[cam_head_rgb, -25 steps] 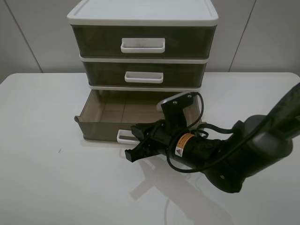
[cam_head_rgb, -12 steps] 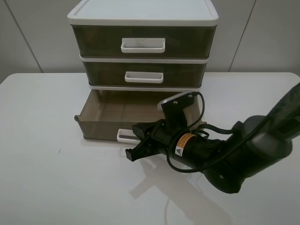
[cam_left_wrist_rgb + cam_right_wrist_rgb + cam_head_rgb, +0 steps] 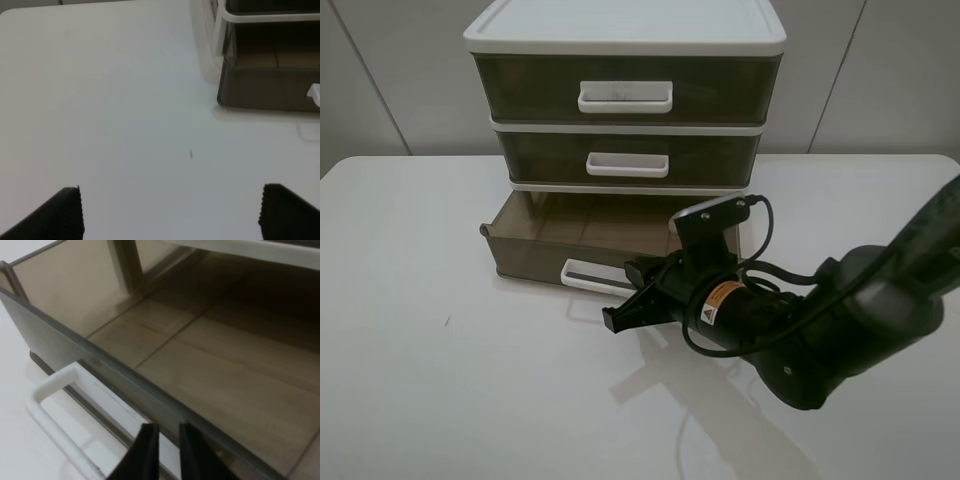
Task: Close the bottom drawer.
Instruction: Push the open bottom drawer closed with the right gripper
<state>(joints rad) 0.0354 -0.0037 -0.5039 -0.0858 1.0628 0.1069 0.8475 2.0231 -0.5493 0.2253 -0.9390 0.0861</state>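
The bottom drawer (image 3: pixel 535 255), smoky olive-brown with a white loop handle (image 3: pixel 592 276), sticks partway out of the white-framed cabinet (image 3: pixel 625 30) and is empty. My right gripper (image 3: pixel 625 297) is at the drawer's front, just right of the handle. In the right wrist view its fingertips (image 3: pixel 146 452) are nearly together against the drawer's front wall (image 3: pixel 100 365), with the handle (image 3: pixel 50 405) beside them, not between them. My left gripper (image 3: pixel 172 215) is open and empty over bare table; the drawer's left corner (image 3: pixel 265 90) shows ahead of it.
The middle drawer (image 3: pixel 628 160) and the taller top drawer (image 3: pixel 625 92) are shut. The cabinet stands at the back of the white table (image 3: pixel 420 380), against a pale wall. A cable loops by the right wrist (image 3: pixel 760 225).
The bottom drawer has slid back toward the cabinet, less of its inside showing. My right gripper has moved back and slightly right with the drawer's front.
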